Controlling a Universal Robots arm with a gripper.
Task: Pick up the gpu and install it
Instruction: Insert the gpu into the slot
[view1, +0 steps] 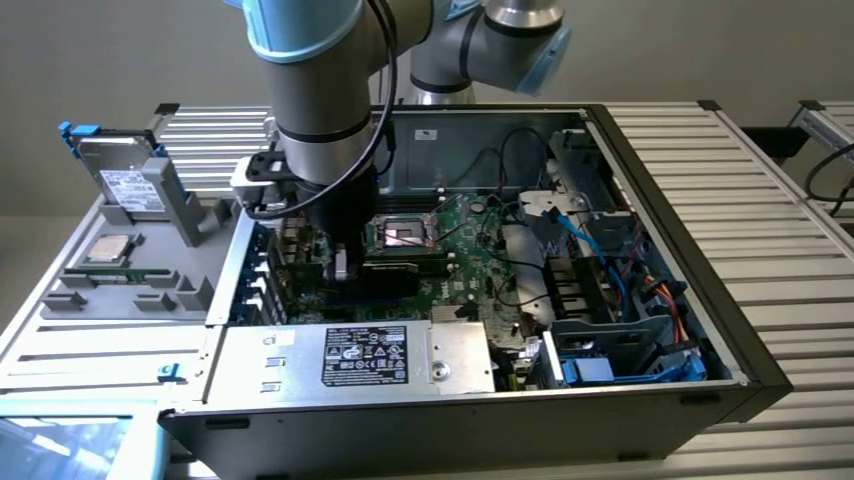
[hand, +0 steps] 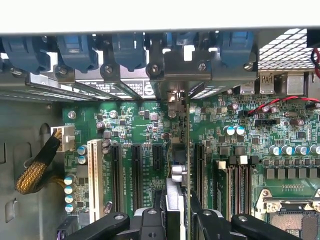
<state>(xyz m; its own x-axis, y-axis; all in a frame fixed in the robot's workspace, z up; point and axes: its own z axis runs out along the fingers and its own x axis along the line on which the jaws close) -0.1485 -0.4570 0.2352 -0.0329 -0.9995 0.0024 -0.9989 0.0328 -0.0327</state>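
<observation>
One arm is reaching down from the top of the exterior view into the open computer case, its grey wrist section standing near vertical over the motherboard. The claw is sitting low among the expansion slots, and the gpu is showing below it as a dark card standing on edge just above the board. Beside the case, toward the exterior view's left, a grey fixture tray is lying on the slatted worktop, carrying one hard drive with a white label, standing upright, and one processor lying flat. The power supply at the case's near side is bearing a black label with white print, too small to read.

Wrist view: the claw is closing partway on the gpu, its two black fingers pressing either side of the card's edge. The card is standing upright, its metal end reaching up to the rear bracket openings, lined up between two black slots. I am counting one white slot and four black ones. Blue retainer clips are running along the case's rear wall. One braided yellow cable is plugging into a white connector. Board lettering is not legible.
</observation>
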